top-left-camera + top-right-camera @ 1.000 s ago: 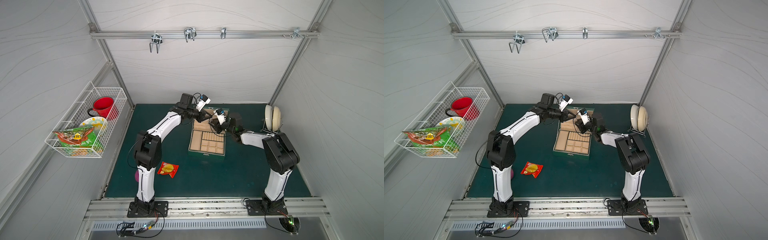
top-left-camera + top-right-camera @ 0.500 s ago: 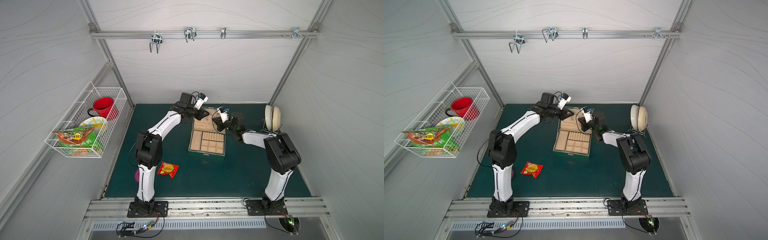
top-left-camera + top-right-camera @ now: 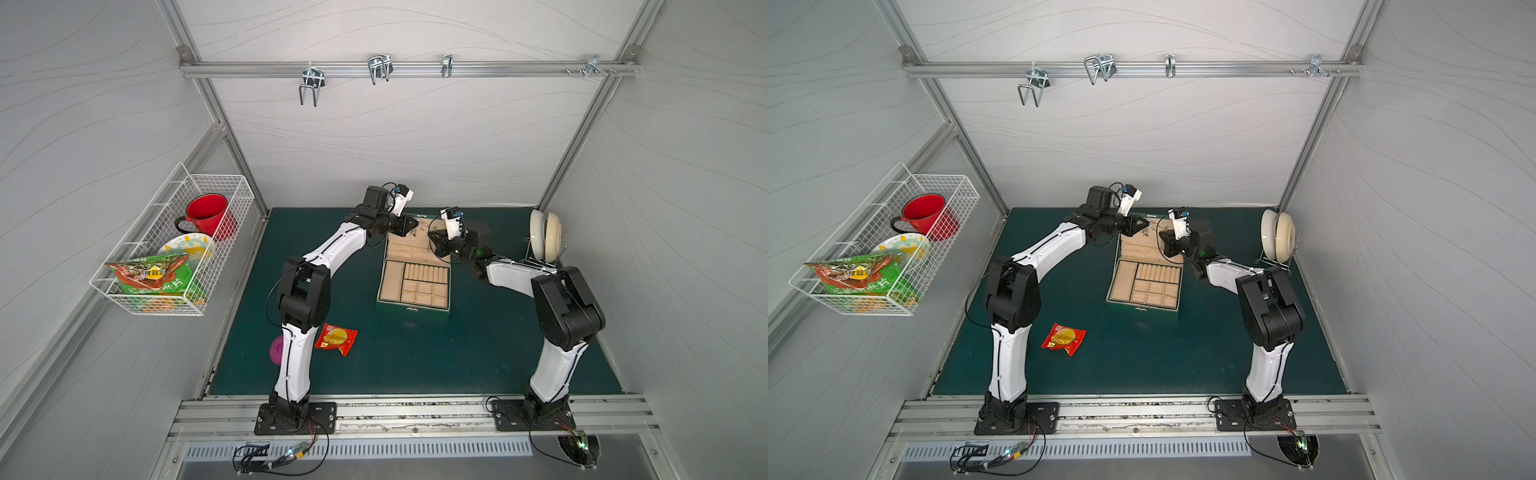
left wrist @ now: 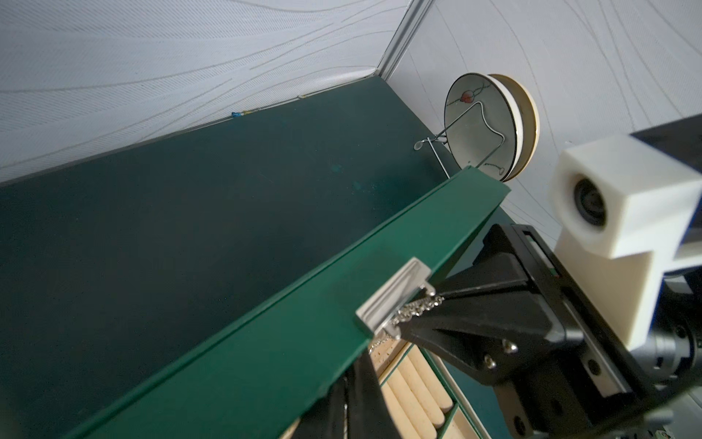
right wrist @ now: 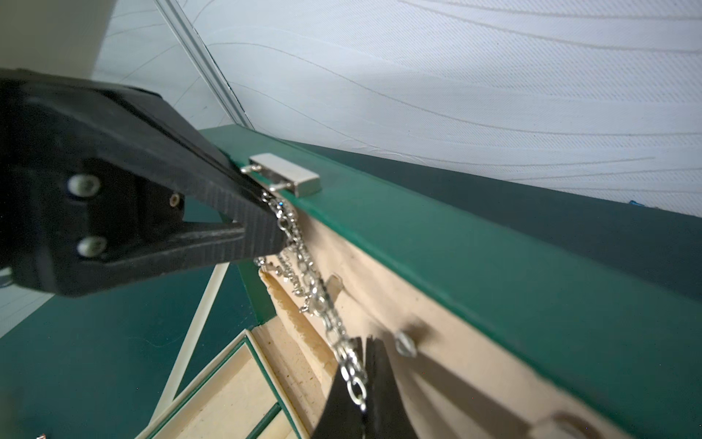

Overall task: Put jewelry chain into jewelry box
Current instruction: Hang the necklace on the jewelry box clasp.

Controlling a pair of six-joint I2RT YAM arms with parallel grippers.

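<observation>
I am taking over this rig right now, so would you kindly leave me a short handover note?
Left gripper: shut on the jewelry chain.
Right gripper: shut on it too.
Jewelry box open; chain held against the lid lining, near a hook.
Done: chain brought to the box.
Left: hang it or lay it inside, then release both grippers.
</observation>
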